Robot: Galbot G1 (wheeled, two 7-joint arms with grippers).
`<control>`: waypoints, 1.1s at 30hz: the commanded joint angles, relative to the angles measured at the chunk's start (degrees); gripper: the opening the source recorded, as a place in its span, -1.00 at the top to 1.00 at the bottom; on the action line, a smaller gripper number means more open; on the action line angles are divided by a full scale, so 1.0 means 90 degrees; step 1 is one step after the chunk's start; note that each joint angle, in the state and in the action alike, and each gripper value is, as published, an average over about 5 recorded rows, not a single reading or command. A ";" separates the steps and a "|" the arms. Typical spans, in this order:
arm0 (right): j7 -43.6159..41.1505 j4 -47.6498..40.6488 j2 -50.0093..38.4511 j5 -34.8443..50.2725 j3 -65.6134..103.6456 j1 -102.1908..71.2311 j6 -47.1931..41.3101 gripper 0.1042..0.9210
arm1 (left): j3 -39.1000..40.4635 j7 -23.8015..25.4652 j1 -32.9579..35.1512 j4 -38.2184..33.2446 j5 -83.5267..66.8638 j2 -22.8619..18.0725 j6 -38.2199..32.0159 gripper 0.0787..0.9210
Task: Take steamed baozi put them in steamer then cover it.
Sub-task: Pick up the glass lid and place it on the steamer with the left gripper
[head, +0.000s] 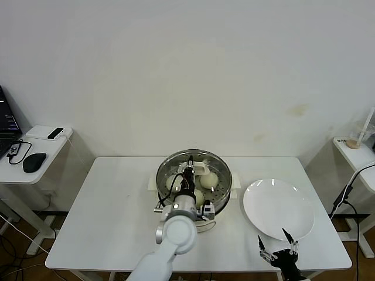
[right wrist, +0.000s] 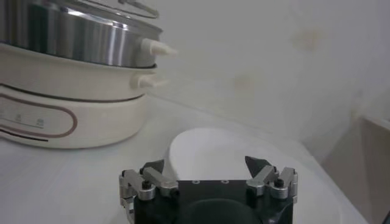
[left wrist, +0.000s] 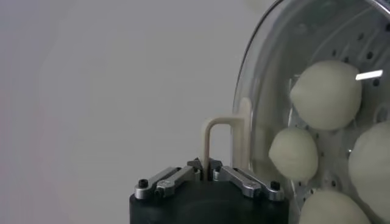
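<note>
The steamer (head: 226,175) stands mid-table, a steel pot (right wrist: 73,39) on a cream base (right wrist: 73,103). Several cream-white baozi (left wrist: 326,94) lie on its perforated tray, seen through the glass cover (left wrist: 268,79). The cover is over the pot; I cannot tell if it rests on the rim. My left gripper (head: 188,175) hangs above the pot's middle. In the left wrist view this gripper (left wrist: 205,167) is shut on the cover's cream handle (left wrist: 210,131). My right gripper (head: 278,243) is open and holds nothing, low by the table's front right edge; it is also in its wrist view (right wrist: 207,167).
A flat white plate (head: 278,208) lies right of the steamer, just beyond the right gripper, with nothing on it (right wrist: 231,152). A side table with a mouse (head: 34,162) stands far left, another small table (head: 357,153) far right. A wall rises behind the table.
</note>
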 commanded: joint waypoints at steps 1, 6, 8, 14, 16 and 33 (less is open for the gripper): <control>0.0010 0.0021 -0.0010 0.0094 -0.0042 0.0005 0.0090 -0.76 | 0.0010 -0.0056 0.0039 0.0173 0.0046 -0.0087 -0.0005 0.85; 0.0010 -0.0002 -0.0015 0.0100 -0.0060 0.0014 0.0092 -0.76 | 0.0002 -0.0094 0.0014 0.0235 0.0046 -0.0140 -0.0014 0.85; 0.0010 -0.0005 -0.0020 0.0100 -0.0063 0.0012 0.0092 -0.76 | -0.0005 -0.0104 0.0002 0.0260 0.0045 -0.0151 -0.0018 0.85; 0.0009 0.0008 -0.0023 0.0101 -0.0063 0.0001 0.0096 -0.76 | -0.0026 -0.0141 -0.0021 0.0315 0.0045 -0.0160 -0.0031 0.85; 0.0008 0.0004 -0.0023 0.0099 -0.0068 -0.0002 0.0099 -0.76 | -0.0031 -0.0147 -0.0028 0.0332 0.0039 -0.0170 -0.0031 0.85; 0.0014 0.0036 -0.0003 0.0071 -0.0102 -0.0042 0.0091 -0.76 | 0.0045 -0.0243 0.0426 -0.0461 -0.0179 -0.0090 0.0009 0.45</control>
